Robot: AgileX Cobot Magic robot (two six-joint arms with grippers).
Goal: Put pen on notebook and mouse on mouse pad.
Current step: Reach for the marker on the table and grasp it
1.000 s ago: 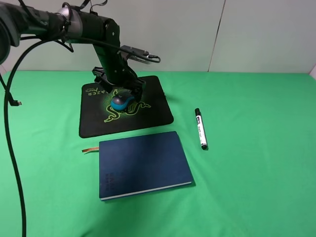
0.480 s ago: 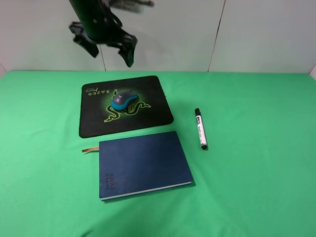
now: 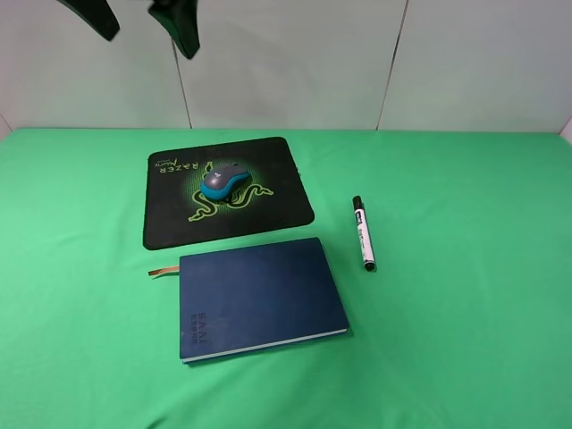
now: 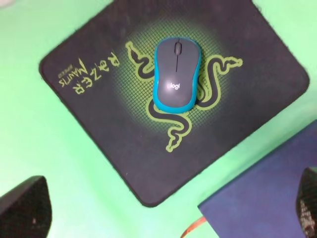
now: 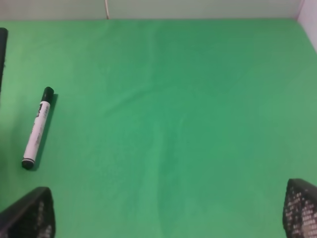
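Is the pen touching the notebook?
Apart. The exterior high view shows a strip of green cloth between the pen and the notebook.

Table (image 3: 465, 340) covered in smooth bright green cloth, meeting a pale wall at the back. Three things lie flat on the cloth. A black mouse pad (image 3: 277, 192) with green snake emblem and lettering sits toward the back left; a closed dark navy notebook (image 3: 261, 295) lies just in front of it, slightly skewed, edges very close, contact not clear, its tan ribbon bookmark (image 3: 163, 271) trailing onto the cloth at its left; a white pen (image 3: 363, 233) with black cap lies right of both, apart from them, roughly front to back.
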